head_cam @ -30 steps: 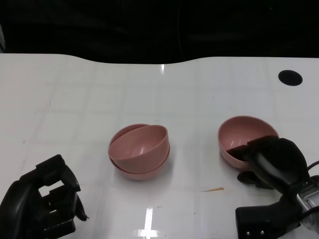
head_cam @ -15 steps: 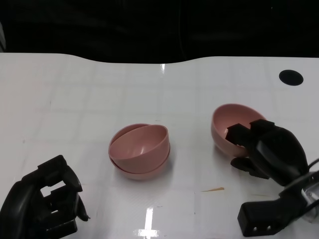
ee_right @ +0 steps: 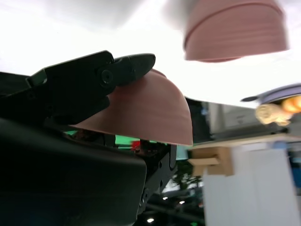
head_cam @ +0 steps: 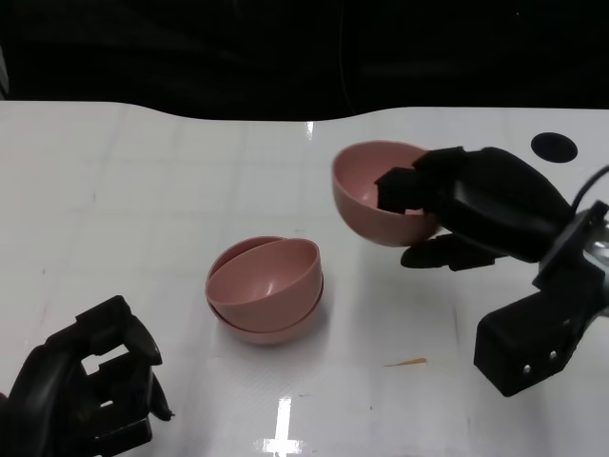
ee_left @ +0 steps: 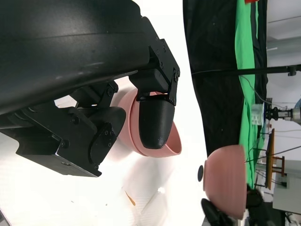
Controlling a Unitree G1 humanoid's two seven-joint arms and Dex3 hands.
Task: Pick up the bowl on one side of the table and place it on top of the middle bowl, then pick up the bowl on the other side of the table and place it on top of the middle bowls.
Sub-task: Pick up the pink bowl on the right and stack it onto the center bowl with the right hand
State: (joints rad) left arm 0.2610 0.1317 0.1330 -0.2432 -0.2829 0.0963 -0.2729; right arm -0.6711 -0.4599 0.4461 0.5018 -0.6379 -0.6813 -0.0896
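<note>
Two pink bowls sit nested at the table's middle, the upper one tilted; the left wrist view shows this stack too, and the right wrist view shows the stack. My right hand grips a third pink bowl by its rim and holds it in the air, up and to the right of the stack. The lifted bowl shows near the middle of the right wrist view, and the lifted bowl shows in the left wrist view. My left hand rests near the front left, fingers curled in, holding nothing.
A round black hole marks the white table at the far right. A small orange scrap lies in front of the stack. The table's dark back edge runs across the top.
My right hand has lifted the right-side bowl off the table and carried it up and leftward toward the middle stack. The left hand has stayed put.
</note>
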